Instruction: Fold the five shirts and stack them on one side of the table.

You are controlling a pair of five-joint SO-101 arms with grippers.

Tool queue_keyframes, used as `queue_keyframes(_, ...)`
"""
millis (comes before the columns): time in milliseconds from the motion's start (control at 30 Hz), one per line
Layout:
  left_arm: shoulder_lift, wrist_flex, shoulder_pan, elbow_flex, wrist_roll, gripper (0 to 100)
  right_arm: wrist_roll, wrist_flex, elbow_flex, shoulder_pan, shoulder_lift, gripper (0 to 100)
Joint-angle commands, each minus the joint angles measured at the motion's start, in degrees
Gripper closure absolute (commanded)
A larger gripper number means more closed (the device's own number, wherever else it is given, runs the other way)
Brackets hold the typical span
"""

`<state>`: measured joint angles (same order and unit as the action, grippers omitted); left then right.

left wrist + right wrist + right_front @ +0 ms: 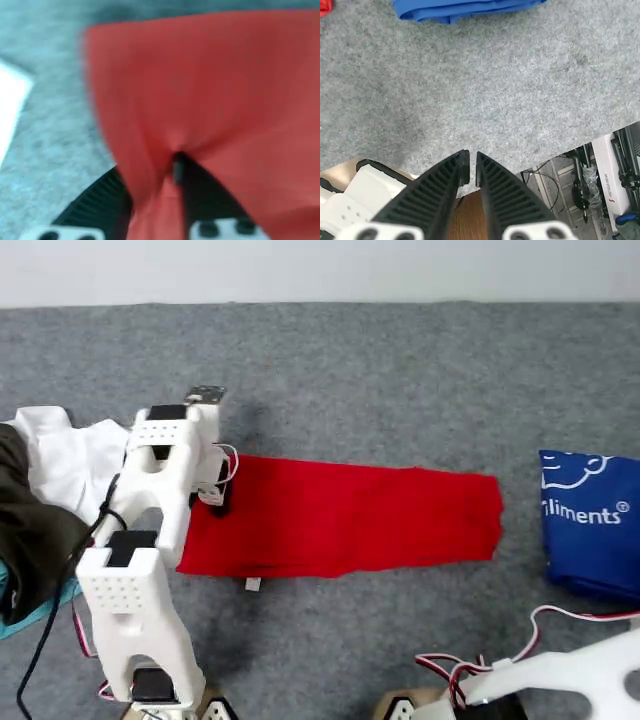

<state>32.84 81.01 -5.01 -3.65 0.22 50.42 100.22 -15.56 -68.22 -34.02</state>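
Observation:
A red shirt lies folded into a long strip across the middle of the grey felt table. My left gripper sits at its left end, shut on a pinch of the red cloth, which bunches up between the black fingers. A folded blue shirt rests at the right edge, also seen as the blue shirt from the right wrist. My right gripper hangs shut and holding nothing near the table's front right edge.
A pile of unfolded shirts lies at the left edge: white, dark brown and a teal one beneath. The right arm's white body and cables sit at the front right. Beyond the table edge stands floor equipment.

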Motion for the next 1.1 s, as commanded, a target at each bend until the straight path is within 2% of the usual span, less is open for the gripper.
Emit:
queue_keyframes(0,1.41,0.88,-1.41,-0.22,-1.58,99,0.44,2.07,0.09,-0.57,-2.07,95.7)
queue_keyframes(267,-5.71,1.14,-9.23,-0.92,-4.22,99,0.44,1.98,0.09,-0.57,-2.15,95.7)
queue_keyframes(400,-12.48,3.96,-9.49,-0.84,-5.27,99,0.44,1.98,0.18,-0.57,-2.15,95.7)
queue_keyframes(600,-21.19,11.25,0.79,-0.57,-4.66,99,0.35,1.98,0.18,-0.22,-2.15,95.7)
queue_keyframes(733,-28.13,13.01,10.20,-0.66,1.58,99,0.09,1.98,0.09,-0.13,-2.15,95.7)
queue_keyframes(933,-33.67,10.99,24.44,-0.75,9.05,99,0.09,2.15,0.09,-0.48,-2.15,95.7)
queue_keyframes(1067,-33.58,8.00,32.35,-0.84,10.46,99,0.09,2.07,0.09,-0.48,-2.15,95.7)
